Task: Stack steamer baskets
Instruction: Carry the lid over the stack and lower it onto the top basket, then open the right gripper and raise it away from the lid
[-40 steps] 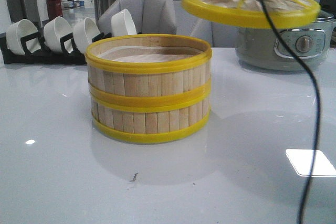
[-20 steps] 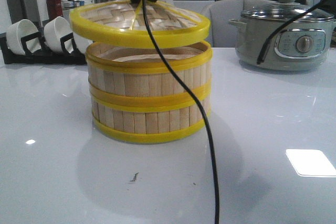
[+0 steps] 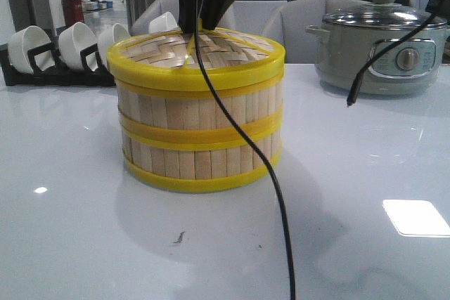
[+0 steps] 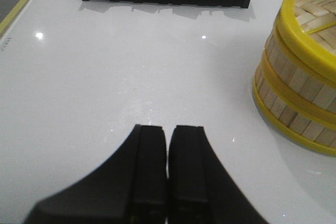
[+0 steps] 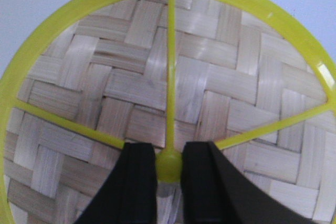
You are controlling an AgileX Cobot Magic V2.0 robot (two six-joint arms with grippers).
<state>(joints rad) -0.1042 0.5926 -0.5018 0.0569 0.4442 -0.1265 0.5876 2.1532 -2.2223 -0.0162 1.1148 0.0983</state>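
A glossy white tabletop (image 3: 84, 230) carries two stacked steamer baskets (image 3: 200, 138) near its middle. Behind them to the left sits a black rack (image 3: 42, 72) of white bowls (image 3: 74, 43); a grey-green pot (image 3: 383, 47) stands back right.

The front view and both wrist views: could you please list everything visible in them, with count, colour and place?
steamer baskets: two, pale slats with yellow rims, stacked at table centre.
lid: one, woven bamboo with yellow rim and knob, resting on the top basket.
electric pot: one, grey-green with glass lid, back right.
bowls: at least four, white, standing in a black rack back left.
cable: one, black, hanging in front of the baskets.
table: one, glossy white.
left hand: black, shut on nothing, low over bare table left of the baskets.
right hand: black, closed on the lid's knob.
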